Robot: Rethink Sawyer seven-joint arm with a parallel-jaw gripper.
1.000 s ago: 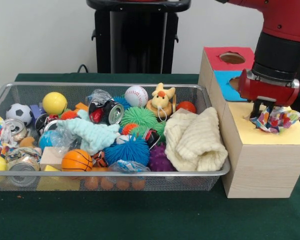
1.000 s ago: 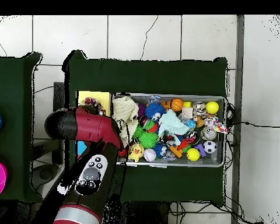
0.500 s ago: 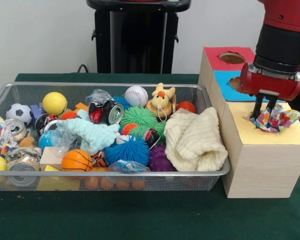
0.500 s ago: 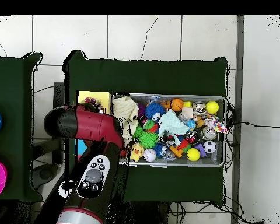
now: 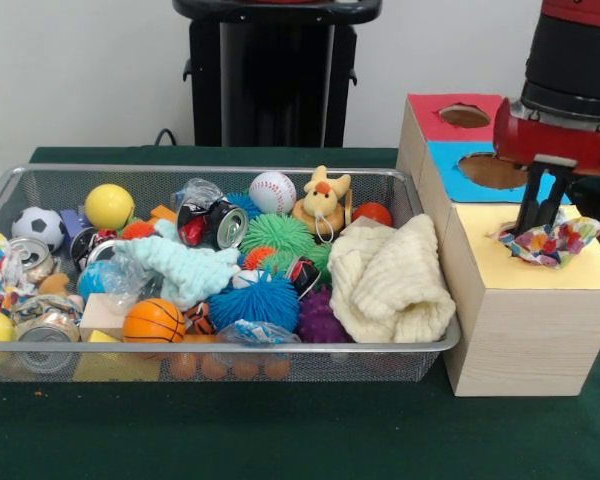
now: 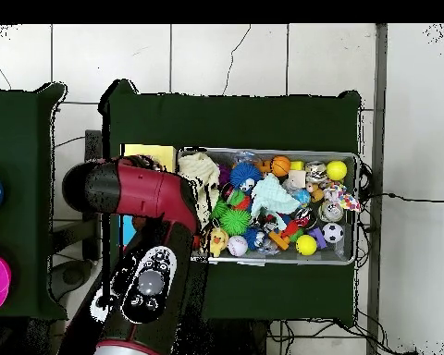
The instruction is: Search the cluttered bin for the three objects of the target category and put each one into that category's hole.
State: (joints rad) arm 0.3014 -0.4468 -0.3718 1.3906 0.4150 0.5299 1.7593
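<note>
front view: i see my red and black gripper (image 5: 541,222) hanging over the yellow-topped wooden box (image 5: 525,300), its two dark fingers close together, tips just at the top of a crumpled multicoloured patterned cloth (image 5: 548,238). i cannot tell whether the tips pinch the cloth or merely touch it. the cloth sits bunched on the yellow top, apparently over the hole, not yet sunk out of sight. it is a wide, low wad, long axis running left to right across the box, one ragged corner pointing toward the right edge. beside the box, the wire mesh bin (image 5: 40,185) holds balls, cans, spiky rubber toys, a cream knitted cloth (image 5: 390,280) and a pale blue fleecy cloth (image 5: 185,268).

to do this step well, i judge the wad needs pressing straight down at its middle so it folds into the hole rather than draping across the rim; lifting away too soon could drag it back out.

overhead view: my arm (image 6: 138,240) covers the box and the cloth, so the gripper is hidden here. the bin (image 6: 351,159) lies just beside the arm, crowded with toys.
</note>
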